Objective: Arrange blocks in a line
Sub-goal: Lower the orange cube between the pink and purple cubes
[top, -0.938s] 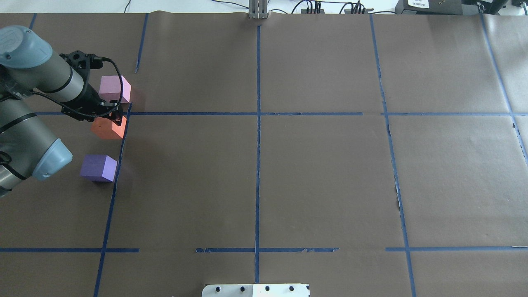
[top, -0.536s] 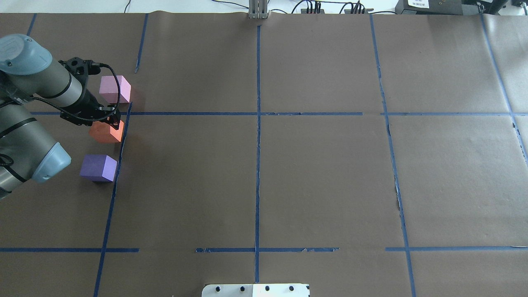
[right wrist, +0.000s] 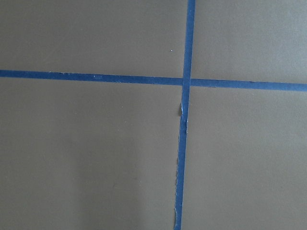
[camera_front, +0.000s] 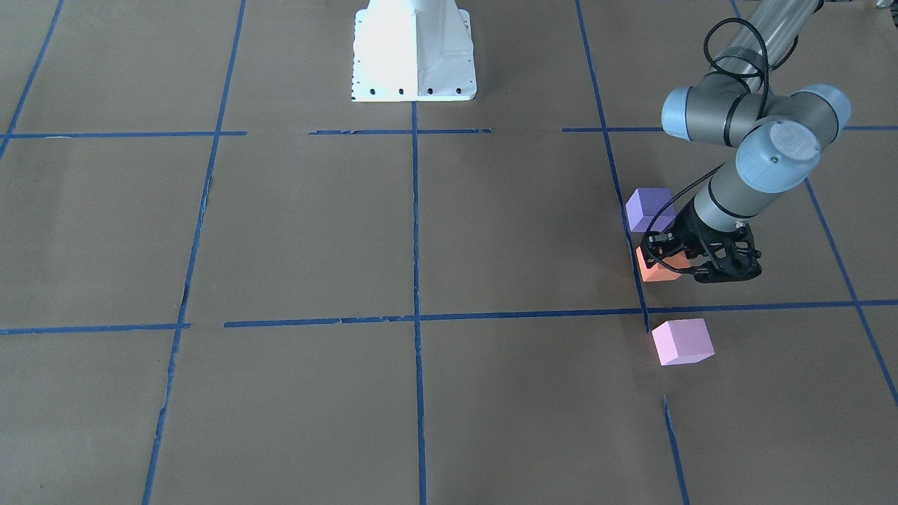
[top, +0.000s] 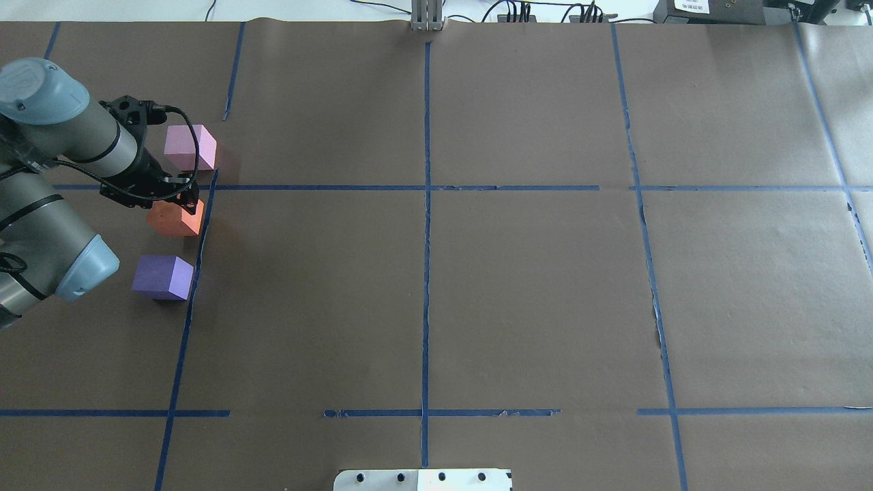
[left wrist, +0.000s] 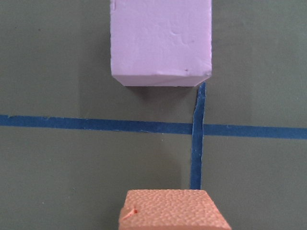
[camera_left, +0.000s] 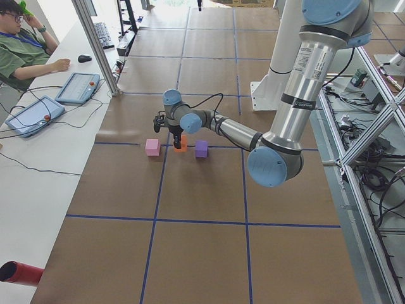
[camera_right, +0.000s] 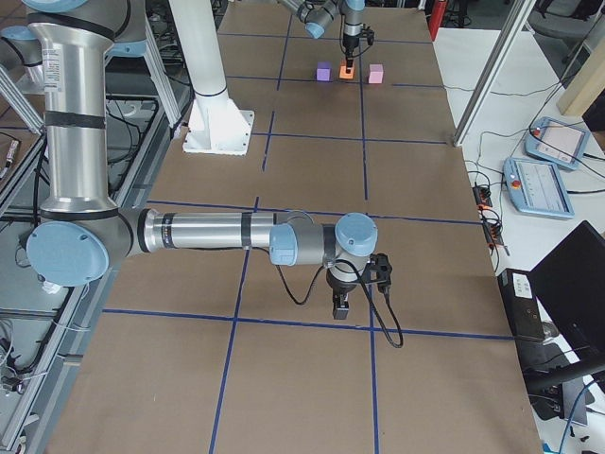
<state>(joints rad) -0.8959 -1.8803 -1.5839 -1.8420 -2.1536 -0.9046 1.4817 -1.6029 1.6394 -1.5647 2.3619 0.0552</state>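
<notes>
Left end effector (top: 183, 199) sits right over the orange block (top: 174, 218), the middle of a three-block column at the left of the overhead view.

Pink block (top: 189, 146) is above orange and purple block (top: 162, 276) is below, all on the table (top: 518, 286) just beside a blue tape line (top: 198, 252). The row's axis runs along that tape. Blocks are cubes, so no long axis. Left fingers are pinching the orange block. Right end effector (camera_right: 340, 307) is well apart over a tape cross, state cannot tell; left arm is nearer. No legible writing.
</notes>
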